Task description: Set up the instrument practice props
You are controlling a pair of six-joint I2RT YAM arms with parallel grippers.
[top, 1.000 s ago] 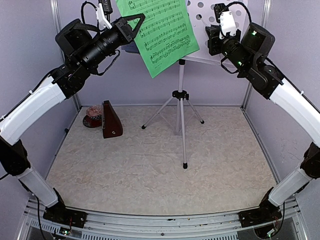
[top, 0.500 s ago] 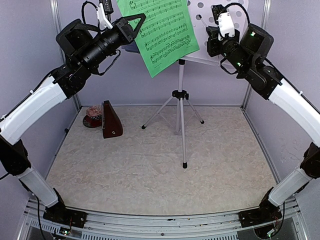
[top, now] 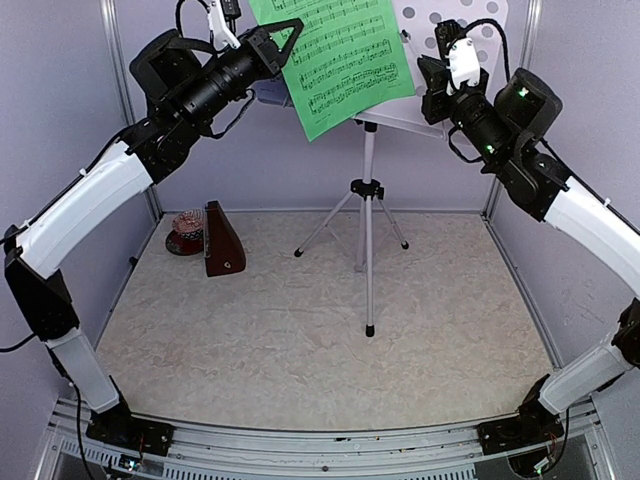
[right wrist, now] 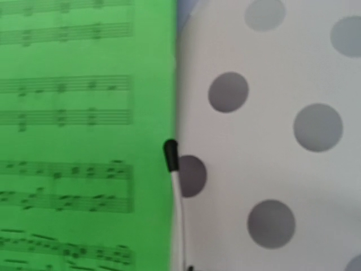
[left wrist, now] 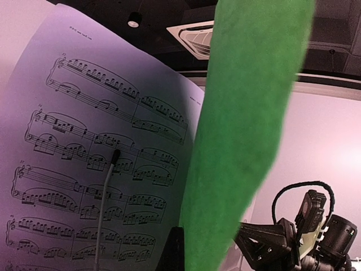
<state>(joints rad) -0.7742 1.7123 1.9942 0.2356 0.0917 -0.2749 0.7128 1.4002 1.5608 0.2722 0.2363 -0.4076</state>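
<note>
The silver tripod music stand point(top: 367, 230) stands at the back middle, its perforated grey desk point(top: 455, 30) at the top. My left gripper point(top: 287, 38) is shut on the left edge of the green music sheet point(top: 345, 55) and holds it tilted against the desk. In the left wrist view the green sheet point(left wrist: 248, 113) runs down past a dark finger point(left wrist: 172, 251), with the lavender sheet point(left wrist: 96, 169) behind it under a wire holder point(left wrist: 104, 209). My right gripper point(top: 430, 85) is shut at the desk's front. Its jaws lie below the right wrist view, where a wire holder point(right wrist: 176, 192) crosses the desk point(right wrist: 271, 141). The brown metronome point(top: 222, 240) stands at the back left.
A small reddish object point(top: 187, 228) lies on the floor beside the metronome. The tripod's legs point(top: 325, 228) spread over the back middle of the beige mat point(top: 300, 340). Pale walls close the cell at the back and on both sides.
My left arm has carried the green sheet to the right, further over the desk. The right gripper has closed, and the stand's top has shifted slightly right.
</note>
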